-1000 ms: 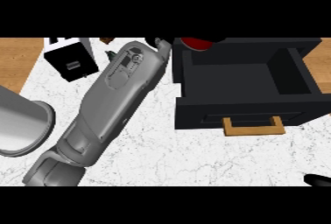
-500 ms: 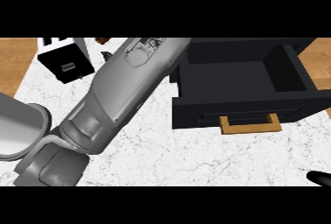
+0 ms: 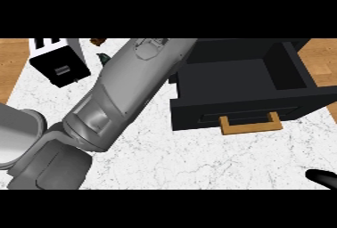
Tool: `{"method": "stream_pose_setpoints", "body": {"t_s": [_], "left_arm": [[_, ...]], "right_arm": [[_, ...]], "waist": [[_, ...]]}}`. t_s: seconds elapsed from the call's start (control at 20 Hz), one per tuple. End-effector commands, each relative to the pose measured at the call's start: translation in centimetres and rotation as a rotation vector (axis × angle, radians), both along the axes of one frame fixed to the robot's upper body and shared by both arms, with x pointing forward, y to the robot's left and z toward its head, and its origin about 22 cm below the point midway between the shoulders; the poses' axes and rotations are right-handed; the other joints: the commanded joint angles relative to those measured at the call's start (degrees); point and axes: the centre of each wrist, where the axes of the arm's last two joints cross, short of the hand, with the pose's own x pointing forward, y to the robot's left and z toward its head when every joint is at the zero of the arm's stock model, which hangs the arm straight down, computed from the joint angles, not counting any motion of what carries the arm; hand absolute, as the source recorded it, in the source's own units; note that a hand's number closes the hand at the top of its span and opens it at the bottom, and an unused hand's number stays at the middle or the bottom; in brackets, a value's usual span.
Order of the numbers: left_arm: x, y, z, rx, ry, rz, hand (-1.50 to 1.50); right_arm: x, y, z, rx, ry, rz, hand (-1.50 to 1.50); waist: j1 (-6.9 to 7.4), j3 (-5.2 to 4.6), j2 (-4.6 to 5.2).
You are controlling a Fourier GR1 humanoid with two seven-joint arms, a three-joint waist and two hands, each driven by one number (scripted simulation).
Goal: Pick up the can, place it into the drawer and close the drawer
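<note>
My left forearm [image 3: 125,93] runs diagonally from lower left to the top edge; the left hand is out of view, so I cannot tell its state. Only a black tip of the right hand [image 3: 322,177] shows at the lower right; open or clenched, I cannot tell. The black drawer [image 3: 289,95] stands open on the marble tabletop [image 3: 197,160], wooden handle [image 3: 250,124] toward me. Its visible interior holds nothing. The can is not visible. A black box [image 3: 60,67] sits upper left.
</note>
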Motion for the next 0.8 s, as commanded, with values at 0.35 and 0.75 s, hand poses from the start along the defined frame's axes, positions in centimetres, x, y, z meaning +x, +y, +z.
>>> {"method": "stream_pose_setpoints", "body": {"t_s": [0.35, 0.75], "left_arm": [[0.2, -0.5, 0.7, -0.005, -0.035, 0.120, -1.50], [0.3, -0.4, 1.2, -0.084, -0.036, 0.124, -1.50]], "right_arm": [[0.5, -0.4, 1.0, -0.107, -0.042, 0.018, -1.50], [2.0, 1.4, 1.9, -0.314, -0.104, 0.049, -1.50]], "waist": [[-1.60, 0.07, 0.37], [-1.05, 0.02, 0.80]]}}
